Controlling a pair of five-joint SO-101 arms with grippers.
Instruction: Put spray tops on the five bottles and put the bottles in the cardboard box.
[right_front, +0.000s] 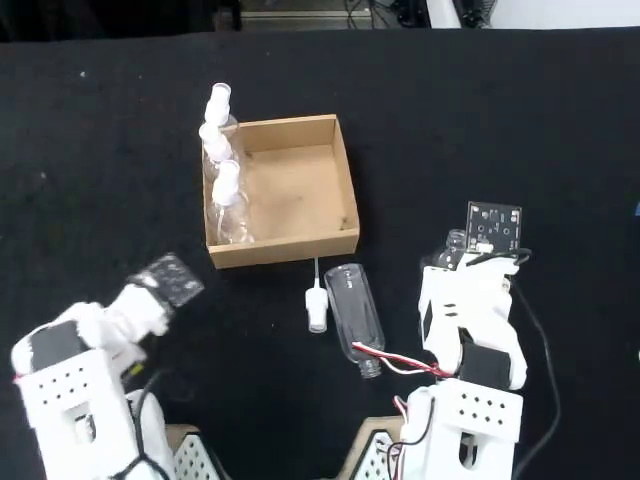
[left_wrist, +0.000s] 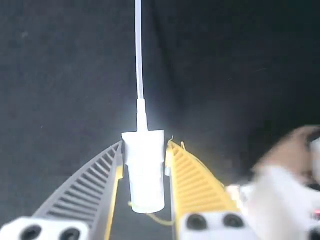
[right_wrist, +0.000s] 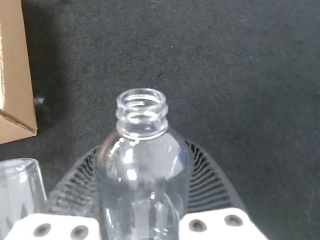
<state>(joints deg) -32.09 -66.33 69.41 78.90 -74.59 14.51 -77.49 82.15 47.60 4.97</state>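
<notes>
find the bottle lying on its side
In the high view the bottle lies on the black table just in front of the cardboard box, with a loose spray top beside it toward the left arm.

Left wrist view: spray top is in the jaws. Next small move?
Likely carry the spray top in the left gripper further left, away from the bottle held by the right gripper, then open the jaws; that bottle's neck is open and uncapped.
</notes>
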